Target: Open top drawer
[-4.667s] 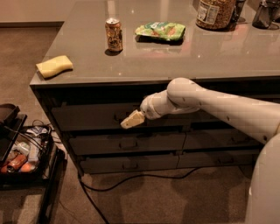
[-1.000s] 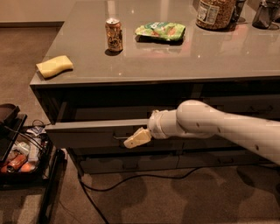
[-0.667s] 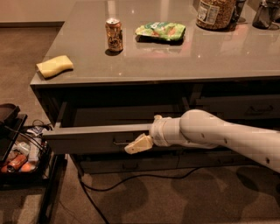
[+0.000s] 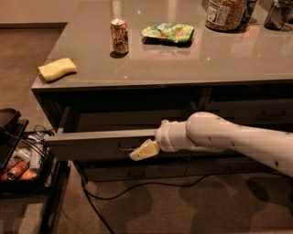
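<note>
The top drawer (image 4: 87,145) of the left stack under the grey counter is pulled well out toward me, its flat grey-brown front sticking out past the cabinet. Its small pull handle (image 4: 123,148) sits at the centre of the front. My gripper (image 4: 143,151), cream-coloured at the end of the white arm coming in from the right, is at the right end of that handle and is open. The drawer's inside is in shadow.
On the counter (image 4: 183,64) are a drink can (image 4: 119,36), a green snack bag (image 4: 167,32), a yellow sponge (image 4: 57,68) and a jar (image 4: 224,13). A lower drawer (image 4: 137,172) is shut. A black cart (image 4: 18,160) stands left; a cable (image 4: 137,186) lies on the carpet.
The top drawer has slid from shut to far out toward me. My gripper has moved out with its handle.
</note>
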`<state>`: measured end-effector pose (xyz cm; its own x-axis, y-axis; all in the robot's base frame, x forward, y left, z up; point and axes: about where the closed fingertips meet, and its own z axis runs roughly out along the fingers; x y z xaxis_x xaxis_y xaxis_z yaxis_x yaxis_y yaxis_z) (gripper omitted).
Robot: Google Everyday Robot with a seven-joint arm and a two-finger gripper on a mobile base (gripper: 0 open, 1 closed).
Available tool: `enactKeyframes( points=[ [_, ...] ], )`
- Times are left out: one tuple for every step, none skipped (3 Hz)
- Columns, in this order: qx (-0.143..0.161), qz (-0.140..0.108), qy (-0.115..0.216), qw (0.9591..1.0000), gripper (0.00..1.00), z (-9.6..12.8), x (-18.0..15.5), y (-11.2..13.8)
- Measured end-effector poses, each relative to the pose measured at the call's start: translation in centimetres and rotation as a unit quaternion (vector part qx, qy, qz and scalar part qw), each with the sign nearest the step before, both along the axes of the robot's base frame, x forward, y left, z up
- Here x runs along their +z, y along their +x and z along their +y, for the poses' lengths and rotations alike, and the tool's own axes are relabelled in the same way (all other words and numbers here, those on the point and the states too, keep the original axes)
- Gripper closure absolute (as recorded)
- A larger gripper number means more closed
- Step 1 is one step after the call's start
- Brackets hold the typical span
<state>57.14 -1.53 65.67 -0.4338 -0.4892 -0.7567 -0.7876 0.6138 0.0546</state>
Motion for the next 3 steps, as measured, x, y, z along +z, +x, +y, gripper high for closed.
enactKeyframes(
  points=[
    [0.002, 0.01, -0.002, 0.9999, 0.0, 0.22, -0.09, -0.57],
    [0.001, 0.011, -0.001, 0.9999, 0.0, 0.22, 0.15, -0.63],
    [-0.009, 0.002, 0.017, 0.9998, 0.0, 0.23, -0.01, -1.41]
  ],
)
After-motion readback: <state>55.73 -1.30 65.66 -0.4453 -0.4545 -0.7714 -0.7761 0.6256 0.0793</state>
